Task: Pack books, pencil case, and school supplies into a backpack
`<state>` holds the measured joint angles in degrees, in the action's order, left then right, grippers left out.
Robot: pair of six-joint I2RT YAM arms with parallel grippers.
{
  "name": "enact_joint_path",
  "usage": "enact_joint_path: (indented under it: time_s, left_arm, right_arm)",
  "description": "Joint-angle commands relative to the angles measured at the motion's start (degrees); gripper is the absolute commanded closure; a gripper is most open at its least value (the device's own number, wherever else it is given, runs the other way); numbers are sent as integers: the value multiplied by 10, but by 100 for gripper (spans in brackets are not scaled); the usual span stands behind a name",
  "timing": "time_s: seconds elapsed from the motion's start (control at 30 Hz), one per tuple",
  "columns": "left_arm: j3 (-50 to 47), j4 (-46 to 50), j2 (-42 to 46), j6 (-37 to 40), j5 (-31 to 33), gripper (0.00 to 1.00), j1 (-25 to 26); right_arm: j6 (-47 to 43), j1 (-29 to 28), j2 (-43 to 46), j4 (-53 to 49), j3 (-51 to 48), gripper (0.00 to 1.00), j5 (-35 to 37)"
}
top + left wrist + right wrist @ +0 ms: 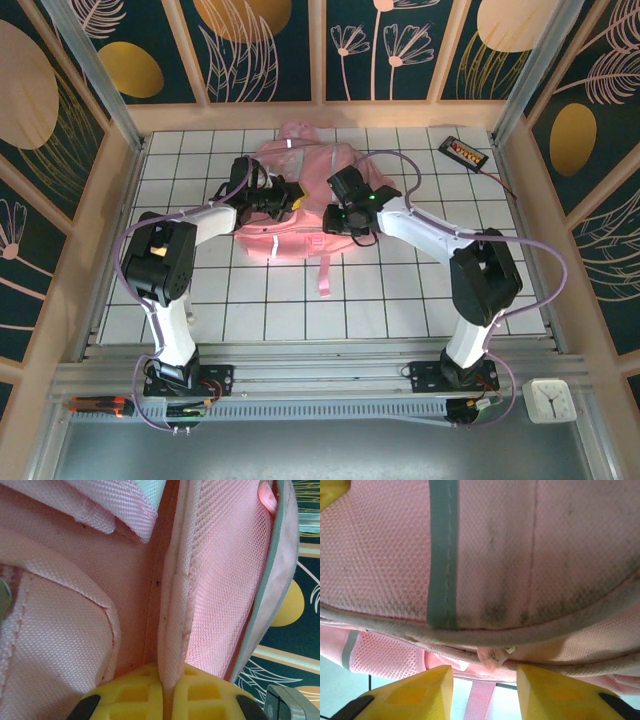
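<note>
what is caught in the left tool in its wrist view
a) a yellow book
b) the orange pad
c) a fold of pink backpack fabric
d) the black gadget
c, in the left wrist view a stitched pink edge of the backpack runs straight down into the left tool, with the yellow jaws closed in on either side of it.

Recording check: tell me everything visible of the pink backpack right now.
The backpack is bright pink woven fabric with mesh lining and silver-grey trim, faintly soiled. It lies on the gridded table, toward its far side, one strap trailing toward the arms. The left gripper pinches a fabric edge; the right gripper straddles its seam, open.
</note>
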<state>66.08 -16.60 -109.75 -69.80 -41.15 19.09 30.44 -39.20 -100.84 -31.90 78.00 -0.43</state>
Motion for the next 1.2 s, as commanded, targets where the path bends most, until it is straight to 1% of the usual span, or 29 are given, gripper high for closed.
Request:
enact_joint_path:
  time_s: [0.0,0.1,0.3,0.43,0.53,0.6,0.67,0.73,0.87,0.97,1.03,1.07,1.17]
  left_arm:
    - [0,-48,44,-45,-48,100,5]
    - [0,-48,44,-44,-52,100,4]
    - [1,-49,44,-44,-58,100,4]
    - [5,-41,42,-37,-59,100,4]
    - [18,-6,39,-8,-57,100,3]
    - [44,65,35,46,-47,100,3]
    - [83,165,30,123,-25,100,3]
    - [115,237,23,180,-6,100,2]
    - [165,350,11,276,33,100,1]
    - [194,410,2,327,59,100,0]
    - [211,438,-2,355,76,100,0]
    - [218,449,-5,367,80,100,0]
    - [232,473,-10,395,94,100,0]
  right_arm:
    - [1,-5,-19,21,35,64,44]
    - [3,-7,-29,17,49,69,53]
    - [9,-8,-41,-1,62,89,64]
    - [10,-6,-37,-19,69,100,82]
    - [5,-7,-34,-36,73,100,86]
    - [-10,-7,-33,-53,77,100,88]
    - [-40,-5,-33,-78,79,100,88]
    - [-76,0,-31,-100,73,100,97]
    - [-146,31,-17,-119,55,100,114]
    - [-186,66,-14,-121,66,100,113]
    - [-210,75,-18,-125,83,100,104]
    - [-220,98,-20,-125,92,100,95]
    - [-248,118,-29,-122,115,100,80]
